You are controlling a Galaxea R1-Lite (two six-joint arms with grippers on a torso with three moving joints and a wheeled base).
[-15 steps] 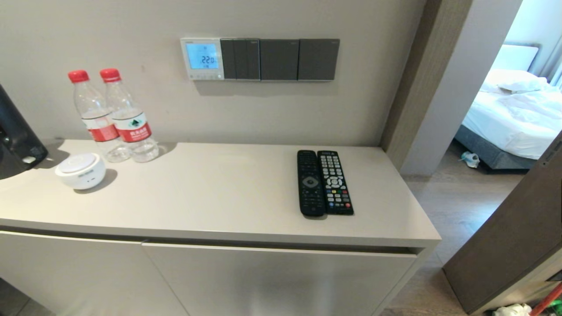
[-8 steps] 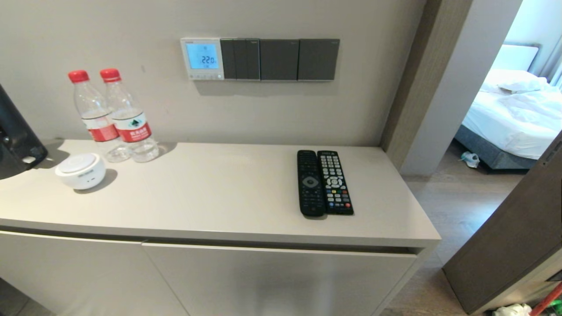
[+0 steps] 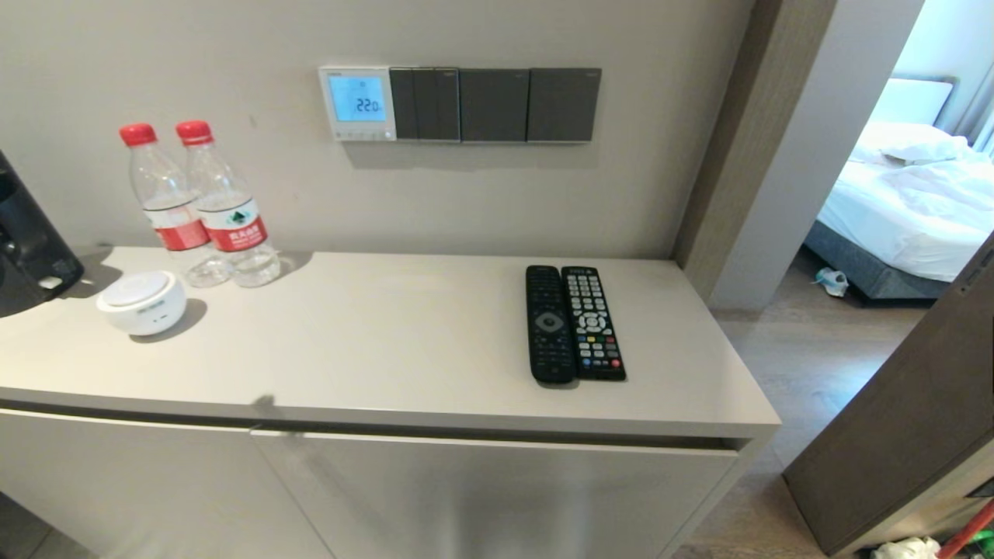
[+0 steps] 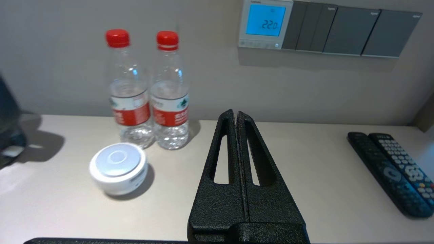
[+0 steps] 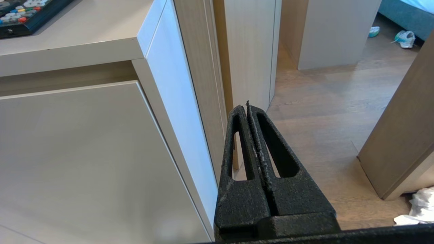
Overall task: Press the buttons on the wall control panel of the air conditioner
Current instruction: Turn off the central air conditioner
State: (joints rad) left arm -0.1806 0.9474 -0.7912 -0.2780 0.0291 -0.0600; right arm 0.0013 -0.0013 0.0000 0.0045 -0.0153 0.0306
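Observation:
The white wall control panel (image 3: pixel 357 103) hangs on the wall above the cabinet, its screen lit blue and reading 22.0. A row of tiny pale buttons (image 3: pixel 358 135) runs along its bottom edge. It also shows in the left wrist view (image 4: pixel 265 24), with its buttons (image 4: pixel 259 43). My left gripper (image 4: pixel 236 113) is shut and empty, in front of the cabinet, well short of and below the panel. My right gripper (image 5: pixel 247 105) is shut and empty, low beside the cabinet's right end. Neither gripper shows in the head view.
Three dark grey switch plates (image 3: pixel 494 105) sit right of the panel. On the cabinet top (image 3: pixel 388 341) stand two water bottles (image 3: pixel 202 206), a round white device (image 3: pixel 142 301) and two black remotes (image 3: pixel 573 322). A dark appliance (image 3: pixel 27 241) is at far left. A doorway opens at right.
A small shadow has appeared on the cabinet's front edge in the head view. The panel, bottles and remotes have not moved.

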